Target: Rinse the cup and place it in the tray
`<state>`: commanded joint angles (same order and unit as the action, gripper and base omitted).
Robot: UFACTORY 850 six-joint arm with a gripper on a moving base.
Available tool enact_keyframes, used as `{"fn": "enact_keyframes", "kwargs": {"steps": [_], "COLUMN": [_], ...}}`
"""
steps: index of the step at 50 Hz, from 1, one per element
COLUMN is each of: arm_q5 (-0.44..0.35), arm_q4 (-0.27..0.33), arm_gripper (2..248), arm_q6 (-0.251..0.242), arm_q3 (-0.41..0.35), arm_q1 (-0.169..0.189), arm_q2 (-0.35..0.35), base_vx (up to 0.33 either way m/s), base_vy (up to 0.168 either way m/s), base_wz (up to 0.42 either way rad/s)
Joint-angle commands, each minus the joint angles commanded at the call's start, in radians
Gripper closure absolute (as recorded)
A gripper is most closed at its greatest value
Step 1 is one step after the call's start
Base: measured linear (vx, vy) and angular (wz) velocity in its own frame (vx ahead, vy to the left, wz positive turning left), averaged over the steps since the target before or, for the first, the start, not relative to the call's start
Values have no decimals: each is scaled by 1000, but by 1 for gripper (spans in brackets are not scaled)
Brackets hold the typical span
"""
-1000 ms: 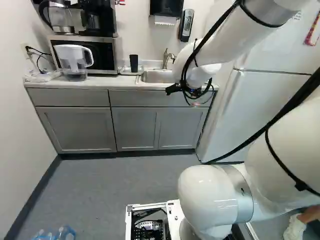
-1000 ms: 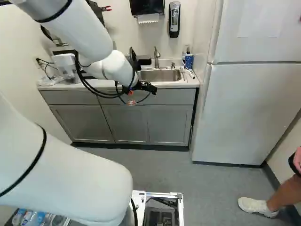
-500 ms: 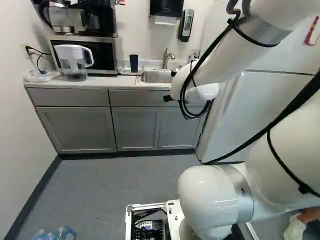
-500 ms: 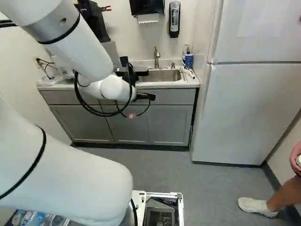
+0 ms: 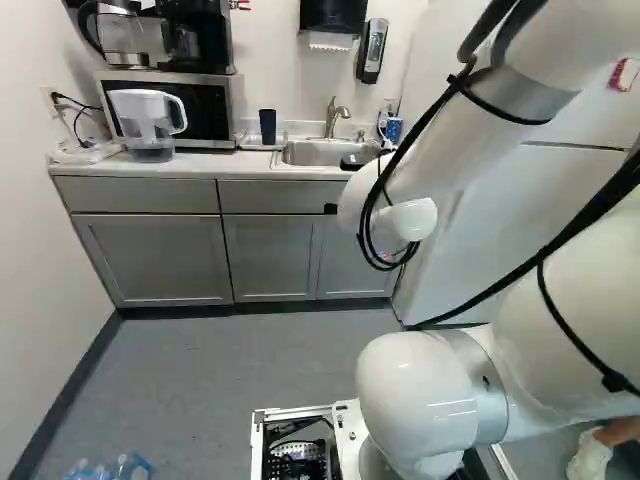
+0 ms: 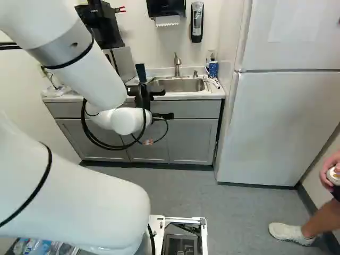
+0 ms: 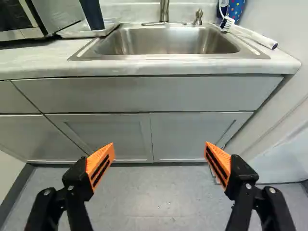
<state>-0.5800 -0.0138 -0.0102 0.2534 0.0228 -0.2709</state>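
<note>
Worktop [image 7: 41,60]: dark cup [image 7: 91,14] upright in tray [image 7: 82,34] beside sink [image 7: 168,41], so placing looks done; can't confirm rinse. Fingers [image 7: 102,156] spread, empty.

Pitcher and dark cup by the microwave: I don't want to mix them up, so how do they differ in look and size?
The pitcher is white with a clear lower part; the cup is dark all over.
The pitcher has a side handle; no handle shows on the cup.
The pitcher is clearly wider than the slim cup.
Both stand left of the sink in the left base view.
</note>
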Motion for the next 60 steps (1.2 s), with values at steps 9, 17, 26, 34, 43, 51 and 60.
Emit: {"fn": "enact_keyframes", "kwargs": {"steps": [9, 17, 26, 34, 43, 51, 60], "arm_q5": [-70, -123, -175, -211, -245, -268, -285], "arm_q4": [3, 6, 8, 10, 12, 13, 13], "arm_gripper": [3, 3, 3, 3, 3, 3, 3], "arm_q6": [2, 4, 6, 7, 9, 9, 10], "arm_q3": [-40, -70, -99, -120, -139, -152, -162], "arm_q1": [-5, -10, -14, -16, -19, -21, -22], "arm_q2": [-2, -4, -5, -6, -7, -8, -8], "base_vx": [0, 0, 0, 0, 0, 0, 0], "base_vy": [0, 0, 0, 0, 0, 0, 0], "base_wz": [0, 0, 0, 0, 0, 0, 0]}}
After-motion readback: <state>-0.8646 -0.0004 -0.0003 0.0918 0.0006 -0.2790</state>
